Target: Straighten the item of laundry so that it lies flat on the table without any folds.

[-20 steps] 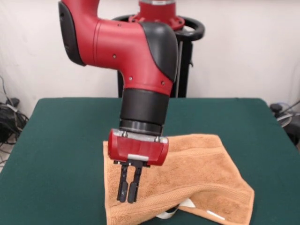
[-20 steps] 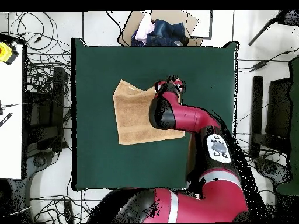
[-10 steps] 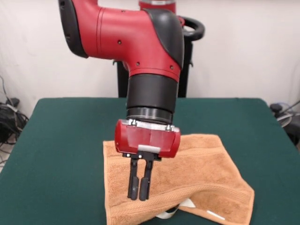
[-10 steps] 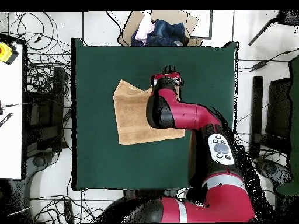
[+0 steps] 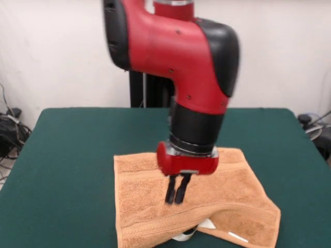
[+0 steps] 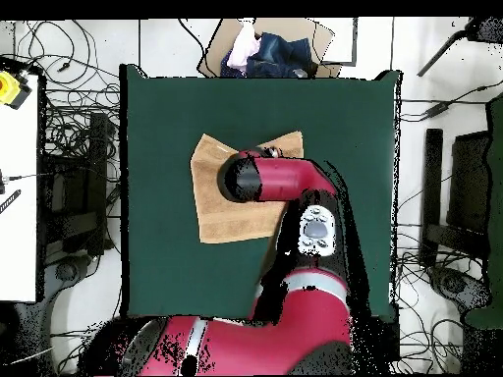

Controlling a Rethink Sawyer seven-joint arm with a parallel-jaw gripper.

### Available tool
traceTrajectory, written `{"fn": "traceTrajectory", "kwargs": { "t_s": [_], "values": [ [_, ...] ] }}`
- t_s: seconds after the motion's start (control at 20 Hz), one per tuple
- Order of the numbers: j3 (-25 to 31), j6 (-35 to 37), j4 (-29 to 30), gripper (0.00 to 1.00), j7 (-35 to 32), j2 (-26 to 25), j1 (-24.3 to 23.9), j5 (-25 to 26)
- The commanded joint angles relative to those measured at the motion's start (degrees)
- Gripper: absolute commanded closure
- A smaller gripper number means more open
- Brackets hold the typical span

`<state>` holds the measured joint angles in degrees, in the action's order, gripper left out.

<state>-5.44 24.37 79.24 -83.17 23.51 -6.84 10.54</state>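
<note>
The orange-tan towel (image 5: 227,188) lies on the dark green table (image 5: 67,155), towards its front. It is not flat: its near edge is raised and folded, and a white label (image 5: 207,224) shows under the fold. My gripper (image 5: 176,195) hangs point-down just above the towel's middle. Its two black fingers are together and hold nothing. In the overhead view the towel (image 6: 210,201) lies at the table's (image 6: 157,118) middle left, and the red arm (image 6: 265,182) covers the towel's right part and hides the gripper.
A cardboard box of clothes (image 6: 270,49) stands beyond the table's far edge in the overhead view. A white side table (image 6: 18,177) stands to the left, with cables on the floor around it. The black pedestal (image 5: 150,90) stands behind the table.
The arm has swung, carrying the shut gripper to the right in the front view, from the towel's left part to over its middle. The towel has not moved.
</note>
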Motion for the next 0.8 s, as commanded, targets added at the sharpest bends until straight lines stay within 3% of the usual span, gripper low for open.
{"fn": "traceTrajectory", "kwargs": {
  "t_s": [0.05, 0.15, 0.35, 0.8],
  "values": [
    [-3.94, 33.91, -10.12, 1.0, -5.62, -7.78, 2.82, -1.27],
    [-2.8, 41.04, -10.83, 1.0, -6.7, -7.84, 1.98, -1.45],
    [-2.91, 47.44, -9.53, 1.0, -6.97, -5.86, 1.62, 0.95],
    [0.42, 32.92, -1.7, 1.0, -9.24, -1.71, -1.54, -1.58]
  ]
}}
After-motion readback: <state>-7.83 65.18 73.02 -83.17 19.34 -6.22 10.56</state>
